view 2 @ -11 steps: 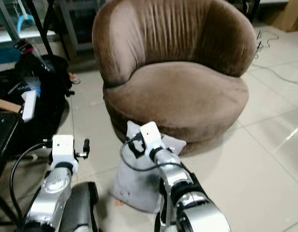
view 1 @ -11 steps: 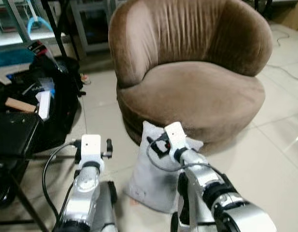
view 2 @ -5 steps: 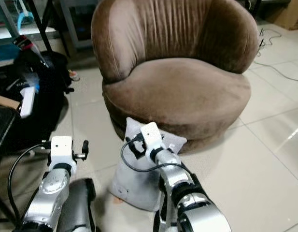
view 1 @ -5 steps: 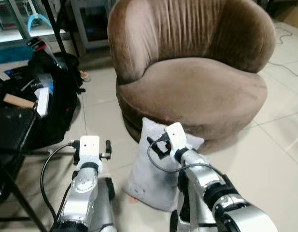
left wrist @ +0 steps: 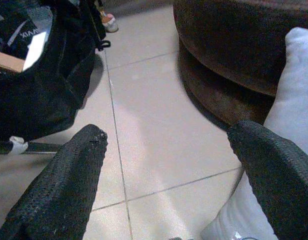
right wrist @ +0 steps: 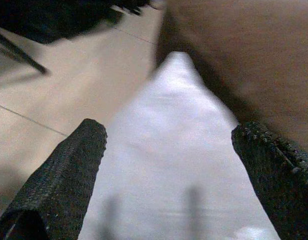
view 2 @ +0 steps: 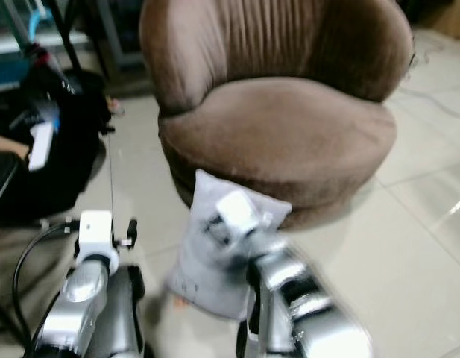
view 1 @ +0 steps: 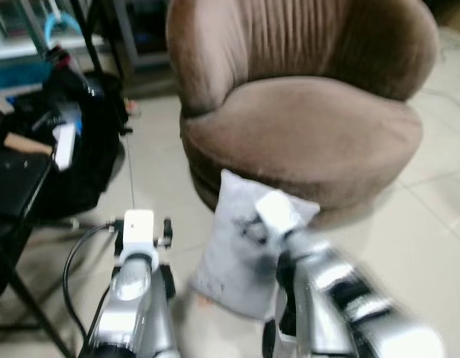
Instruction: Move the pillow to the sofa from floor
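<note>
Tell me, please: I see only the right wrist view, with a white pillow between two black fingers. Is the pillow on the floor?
Observer: Yes, the pillow stands on the floor, leaning against the sofa base.
Operator: Where is the left gripper?
Observer: The left gripper is open, beside the pillow, over bare floor tiles.
Operator: Is anything on the sofa seat?
Observer: Nothing that I can see. Black bags lie on the robot's left.

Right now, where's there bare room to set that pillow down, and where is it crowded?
The brown sofa's seat is bare and wide. Bare floor tile lies between the sofa base and the black bags, and more to the sofa's right. It is crowded at the left, by the bags. The pillow leans against the sofa base.
</note>
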{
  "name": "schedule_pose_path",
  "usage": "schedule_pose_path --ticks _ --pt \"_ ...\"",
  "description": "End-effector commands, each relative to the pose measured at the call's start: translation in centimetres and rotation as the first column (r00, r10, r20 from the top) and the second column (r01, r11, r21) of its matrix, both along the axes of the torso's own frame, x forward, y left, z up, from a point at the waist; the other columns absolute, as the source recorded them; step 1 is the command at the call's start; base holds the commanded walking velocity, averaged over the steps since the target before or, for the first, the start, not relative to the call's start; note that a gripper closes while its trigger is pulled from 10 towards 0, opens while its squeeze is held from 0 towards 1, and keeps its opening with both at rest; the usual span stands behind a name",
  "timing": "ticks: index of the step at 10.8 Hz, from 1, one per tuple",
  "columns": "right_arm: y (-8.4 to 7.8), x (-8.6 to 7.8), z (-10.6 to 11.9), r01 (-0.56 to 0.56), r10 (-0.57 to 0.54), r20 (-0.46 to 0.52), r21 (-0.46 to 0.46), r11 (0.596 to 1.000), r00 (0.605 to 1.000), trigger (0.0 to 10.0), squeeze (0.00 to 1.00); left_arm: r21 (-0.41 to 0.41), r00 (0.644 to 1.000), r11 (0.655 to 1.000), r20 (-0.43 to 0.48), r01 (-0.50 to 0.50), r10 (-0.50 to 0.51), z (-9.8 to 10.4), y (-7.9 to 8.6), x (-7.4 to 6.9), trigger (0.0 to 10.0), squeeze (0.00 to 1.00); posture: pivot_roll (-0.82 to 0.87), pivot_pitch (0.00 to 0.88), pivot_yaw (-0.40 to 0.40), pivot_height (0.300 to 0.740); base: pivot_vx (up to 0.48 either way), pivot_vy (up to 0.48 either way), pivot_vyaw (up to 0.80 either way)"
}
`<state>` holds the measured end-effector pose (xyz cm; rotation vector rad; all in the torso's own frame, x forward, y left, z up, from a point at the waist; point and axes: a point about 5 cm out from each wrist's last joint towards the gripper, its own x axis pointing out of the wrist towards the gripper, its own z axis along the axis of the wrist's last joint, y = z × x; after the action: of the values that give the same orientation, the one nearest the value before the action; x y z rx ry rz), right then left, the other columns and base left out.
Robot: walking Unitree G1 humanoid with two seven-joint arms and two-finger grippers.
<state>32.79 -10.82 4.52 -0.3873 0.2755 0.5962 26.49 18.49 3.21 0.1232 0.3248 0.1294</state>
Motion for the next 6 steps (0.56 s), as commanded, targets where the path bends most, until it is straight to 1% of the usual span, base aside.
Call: schedule_pose_path --ticks 1,2,3,4,5,6 --pt "-0.1 1.4 1.6 -0.035 0.037 0.027 -0.063 0.997 0.999 10.0 0.00 0.005 1.000 1.000 0.015 0.010 -0.010 0.4 -0.3 0.0 10.0 0.00 0.02 0.000 -0.009 0.403 0.000 0.000 0.00" --pt "-0.6 2.0 2.2 -0.040 0.044 0.028 -0.125 0.991 0.999 10.0 0.00 0.003 1.000 1.000 0.017 0.005 -0.005 0.4 -0.4 -0.3 10.0 0.00 0.03 0.000 -0.026 0.403 0.000 0.000 0.00" --pt "-0.6 2.2 2.3 -0.056 0.061 0.024 -0.171 0.984 0.998 10.0 0.00 0.001 1.000 1.000 0.020 0.002 -0.002 0.4 -0.7 -0.7 10.0 0.00 0.05 0.000 -0.045 0.403 0.000 0.000 0.00" --pt "-0.3 2.2 2.2 -0.093 0.099 0.015 -0.234 0.968 0.995 10.0 0.00 0.001 1.000 1.000 0.030 -0.006 0.006 0.6 -1.1 -1.4 10.0 0.00 0.06 0.000 -0.074 0.403 0.000 0.000 0.00" --pt "-0.2 2.0 1.7 -0.146 0.154 -0.002 -0.324 0.935 0.988 10.0 0.00 -0.016 0.999 0.999 0.036 -0.029 0.030 0.8 -1.6 -2.4 10.0 0.00 0.08 0.000 -0.111 0.403 0.000 0.000 0.00" --pt "-0.5 1.7 1.2 -0.175 0.183 -0.018 -0.388 0.905 0.983 10.0 0.00 -0.032 0.998 0.999 0.039 -0.043 0.045 1.0 -2.2 -3.3 10.0 0.00 0.08 0.000 -0.135 0.403 0.000 0.000 0.00"
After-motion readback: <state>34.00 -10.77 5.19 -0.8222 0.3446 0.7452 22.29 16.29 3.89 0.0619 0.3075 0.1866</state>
